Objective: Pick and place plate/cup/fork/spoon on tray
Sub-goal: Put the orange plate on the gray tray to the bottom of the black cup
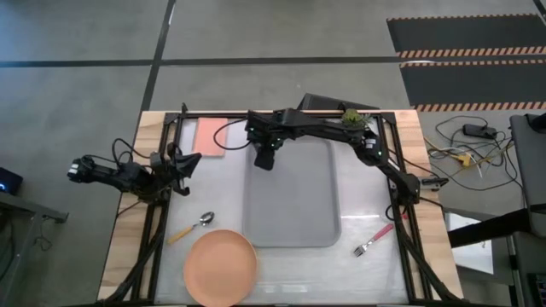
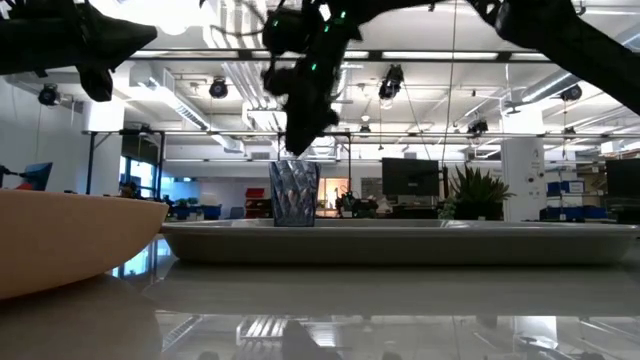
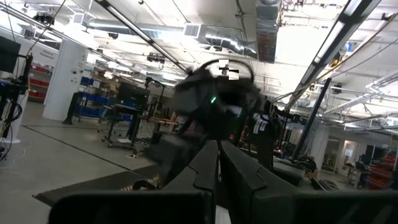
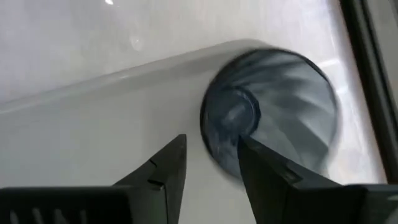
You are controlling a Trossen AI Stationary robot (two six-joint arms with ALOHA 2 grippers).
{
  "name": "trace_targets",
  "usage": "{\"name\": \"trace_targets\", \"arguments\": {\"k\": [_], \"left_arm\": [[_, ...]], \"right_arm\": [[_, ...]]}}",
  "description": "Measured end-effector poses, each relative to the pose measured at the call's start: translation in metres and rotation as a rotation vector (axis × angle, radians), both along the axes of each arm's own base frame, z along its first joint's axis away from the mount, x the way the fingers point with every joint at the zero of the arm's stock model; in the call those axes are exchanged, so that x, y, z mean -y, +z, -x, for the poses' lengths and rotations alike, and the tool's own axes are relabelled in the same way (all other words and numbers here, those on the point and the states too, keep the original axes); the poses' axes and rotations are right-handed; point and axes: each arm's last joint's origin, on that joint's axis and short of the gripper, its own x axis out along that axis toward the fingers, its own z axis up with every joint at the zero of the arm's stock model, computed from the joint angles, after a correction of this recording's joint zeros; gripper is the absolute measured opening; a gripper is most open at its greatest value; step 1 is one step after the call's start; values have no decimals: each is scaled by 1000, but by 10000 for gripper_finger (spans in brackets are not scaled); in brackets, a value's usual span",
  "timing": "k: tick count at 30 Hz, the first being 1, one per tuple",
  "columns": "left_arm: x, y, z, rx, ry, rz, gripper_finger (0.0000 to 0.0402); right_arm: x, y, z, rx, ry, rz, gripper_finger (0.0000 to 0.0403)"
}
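The dark grey-blue cup (image 2: 294, 193) stands upright on the grey tray (image 1: 294, 205), near the tray's far left corner. My right gripper (image 2: 296, 148) hangs open just above the cup; in the right wrist view (image 4: 211, 168) one finger shows over the cup's (image 4: 273, 106) edge. In the high view my right gripper (image 1: 264, 159) hides the cup. The salmon plate (image 1: 220, 266), the spoon (image 1: 193, 226) and the fork (image 1: 375, 240) lie on the table. My left gripper (image 1: 184, 162) is shut and empty at the table's left side, above the table.
A pink pad (image 1: 209, 136) lies at the far left beside the tray. A small green plant (image 1: 351, 118) stands at the far edge. The plate is near the front edge, left of the tray; the spoon lies just beyond it; the fork lies right of the tray.
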Motion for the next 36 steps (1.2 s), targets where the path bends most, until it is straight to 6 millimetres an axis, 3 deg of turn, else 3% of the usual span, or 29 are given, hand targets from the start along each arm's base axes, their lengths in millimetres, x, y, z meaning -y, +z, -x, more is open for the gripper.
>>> {"name": "trace_targets", "arguments": {"k": [6, 12, 17, 21, 26, 36], "left_arm": [[0, 0, 0, -2, 0, 1, 0], [0, 0, 0, 3, -5, 11, 0], [0, 0, 0, 21, -22, 48, 0], [1, -1, -1, 28, -40, 84, 0], [1, -2, -3, 20, -49, 104, 0], [1, -3, -4, 30, -53, 155, 0]], "right_arm": [[-35, 37, 19, 5, 22, -48, 120], [-97, 57, 36, 24, 151, -49, 90], [-150, 54, 56, 69, 259, -48, 71], [-181, 48, 81, 158, 327, -30, 59], [-194, 34, 120, 270, 262, 37, 52], [-189, -7, 182, 625, 254, 105, 52]]}}
